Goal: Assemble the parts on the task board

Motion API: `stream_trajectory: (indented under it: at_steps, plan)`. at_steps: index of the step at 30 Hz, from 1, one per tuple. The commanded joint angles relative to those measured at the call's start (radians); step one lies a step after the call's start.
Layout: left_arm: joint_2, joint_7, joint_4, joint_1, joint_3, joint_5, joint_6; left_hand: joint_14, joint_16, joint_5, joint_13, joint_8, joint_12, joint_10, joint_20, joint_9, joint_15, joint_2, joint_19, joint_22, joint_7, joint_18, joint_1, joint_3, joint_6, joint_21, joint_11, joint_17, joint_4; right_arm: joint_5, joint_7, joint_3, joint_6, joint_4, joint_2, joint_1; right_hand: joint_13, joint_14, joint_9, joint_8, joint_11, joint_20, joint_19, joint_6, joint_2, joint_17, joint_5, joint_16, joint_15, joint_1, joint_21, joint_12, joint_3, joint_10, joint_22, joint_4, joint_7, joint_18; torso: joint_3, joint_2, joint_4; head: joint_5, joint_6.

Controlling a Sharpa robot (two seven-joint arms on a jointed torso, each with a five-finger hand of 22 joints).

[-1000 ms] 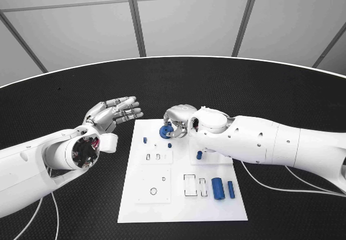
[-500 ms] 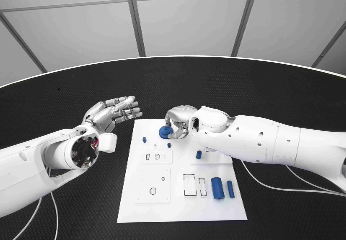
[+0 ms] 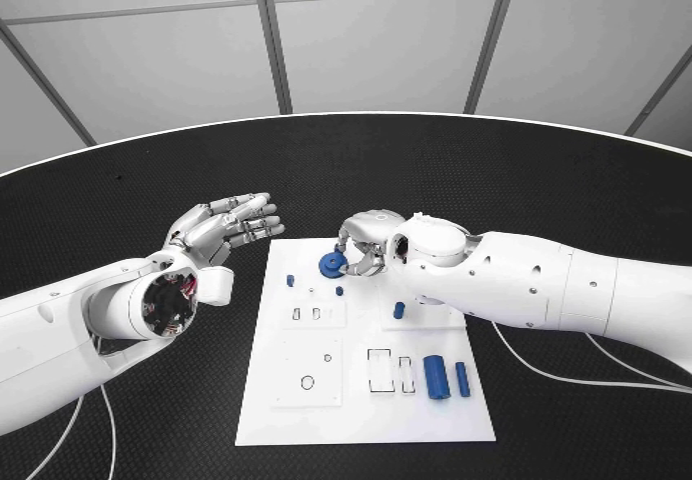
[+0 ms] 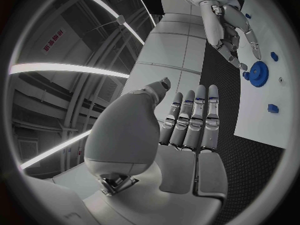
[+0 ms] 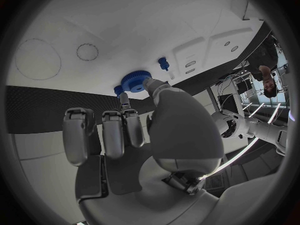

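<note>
— Where is the gear (image 3: 332,264)?
— At the board's (image 3: 361,420) 12 o'clock edge, the right hand (image 3: 364,243) letting go of it; it lies flat on the board, face up.
— The left?
— Holds nothing, fingers straight and apart, at the board's 10 o'clock.

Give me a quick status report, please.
Left hand open, off the board. Right hand letting go of the blue gear at the board's far end. Nothing in the way.
</note>
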Motion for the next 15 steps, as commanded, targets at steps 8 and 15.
stream_trajectory:
  at_steps: [8, 15]
  plan:
    - [-0.002, 0.000, -0.006, 0.000, 0.000, 0.000, 0.002, -0.005, -0.005, 0.002, -0.001, -0.006, -0.004, -0.001, 0.003, -0.001, 0.000, 0.000, -0.006, -0.001, 0.046, 0.019, -0.008, 0.005, -0.006, 0.001, 0.005, 0.002, 0.001, 0.105, 0.076, 0.000, -0.239, 0.134, -0.162, 0.000, 0.201, 0.101, 0.001, 0.004, 0.002, 0.001, 0.077, 0.054, 0.013, 0.242, 0.055, -0.004, -0.005, 0.019, -0.024, -0.019, 0.021, 0.047, 0.212, -0.016, -0.009, -0.006, 0.0007, -0.002, -0.0024, 0.004, 0.003]
    - [0.003, 0.001, -0.026, 0.000, 0.000, 0.000, 0.003, -0.006, -0.006, 0.001, -0.001, -0.007, -0.005, -0.003, 0.003, -0.002, 0.001, 0.000, -0.007, -0.002, 0.047, 0.019, -0.010, 0.006, -0.007, 0.000, 0.006, 0.002, 0.000, 0.387, 0.239, 0.000, -0.279, 0.156, -0.323, 0.001, 0.200, 0.103, -0.005, -0.010, 0.004, -0.005, 0.079, 0.054, -0.014, 0.249, 0.014, -0.001, -0.009, 0.052, -0.019, -0.020, 0.031, 0.046, 0.218, -0.046, -0.005, -0.008, 0.0027, -0.009, -0.0144, 0.000, 0.008]
